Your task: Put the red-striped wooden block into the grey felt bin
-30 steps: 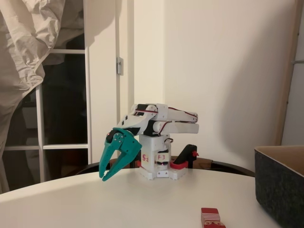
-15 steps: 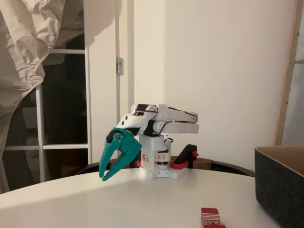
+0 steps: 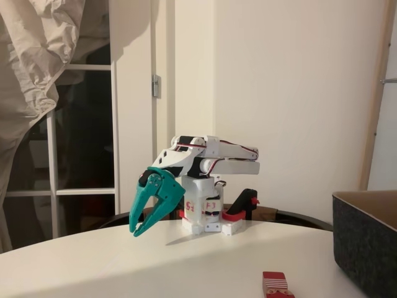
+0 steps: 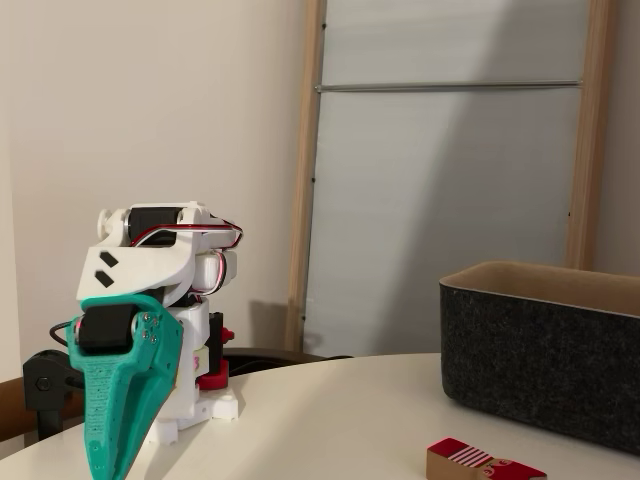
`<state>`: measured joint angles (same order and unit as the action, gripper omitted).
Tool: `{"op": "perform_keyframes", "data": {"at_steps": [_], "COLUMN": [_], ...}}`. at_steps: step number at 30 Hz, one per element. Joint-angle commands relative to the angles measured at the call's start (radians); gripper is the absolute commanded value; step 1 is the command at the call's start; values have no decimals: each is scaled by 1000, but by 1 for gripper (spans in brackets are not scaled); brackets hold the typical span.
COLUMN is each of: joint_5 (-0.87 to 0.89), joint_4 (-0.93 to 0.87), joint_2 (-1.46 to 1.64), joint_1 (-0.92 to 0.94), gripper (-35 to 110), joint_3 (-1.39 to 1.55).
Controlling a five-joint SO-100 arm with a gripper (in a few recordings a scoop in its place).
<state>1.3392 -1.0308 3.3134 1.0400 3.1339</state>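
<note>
In a fixed view, the arm is folded low over its base, with the gripper [image 3: 138, 228] pointing mostly forward and its tips well above the white table [image 3: 124, 267]. The two teal fingers are parted by a narrow wedge of a gap and hold nothing. The red-striped wooden block [image 3: 276, 284] lies flat on the table near the bottom edge of the picture, well apart from the gripper and just beside the grey felt bin [image 3: 366, 245], which stands at the right edge.

In another fixed view, the gripper [image 4: 105, 465] hangs at the lower left; its fingers overlap from this side, so their spread cannot be judged here. The block lies at the bottom, in front of the bin's dark wall [image 4: 540, 365], close to it but not touching.

The step in hand appears to be the reach to the block. To do it well:

1. Unfold the arm outward and turn toward the block while the tips ride clear of the table.
2. Widen the fingers before descent (the present gap looks too narrow for the block).
3. Straddle the block across its narrow width and descend squarely.
4. Keep clear of the bin wall.
</note>
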Motion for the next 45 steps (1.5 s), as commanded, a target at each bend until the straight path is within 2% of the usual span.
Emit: {"op": "perform_keyframes", "data": {"at_steps": [1,12,19,34,40,45], "joint_5": [-3,95,196,341,439,383], "joint_4": [-5,3,91,144,235,328], "joint_2": [23,25,21,-138,-272,-396], "joint_1": [18,18,18,34,-49,-147], "gripper": [0,0,2,5,6,7], "joint_3": [9,2,-34,-552,-764,-888]}}
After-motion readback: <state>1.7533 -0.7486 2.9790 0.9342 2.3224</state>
